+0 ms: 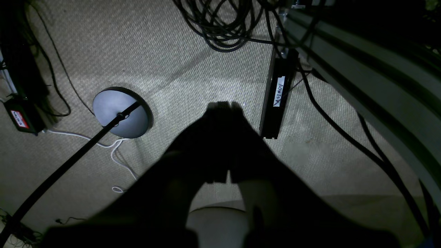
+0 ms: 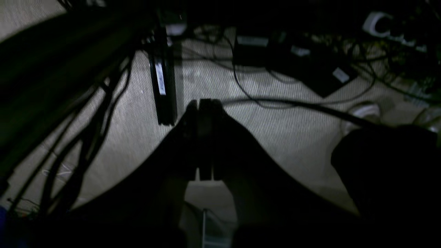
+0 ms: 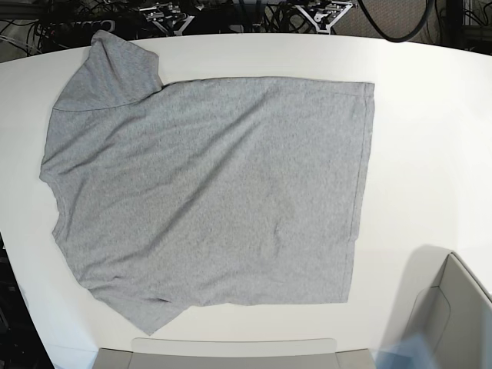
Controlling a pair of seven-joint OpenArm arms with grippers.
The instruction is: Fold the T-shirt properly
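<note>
On the white table, the T-shirt, flat, plain side up.

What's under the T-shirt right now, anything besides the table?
The T-shirt lies spread flat, plain side up, on the white table, which shows bare around most of it. No lump suggests anything beneath, but the cloth covers that part of the table, so its underside and any lettering stay hidden.

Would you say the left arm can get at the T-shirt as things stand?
Probably yes, after a swing up: the T-shirt lies flat and uncovered on the table, while the shut left claw hangs over the floor.
</note>
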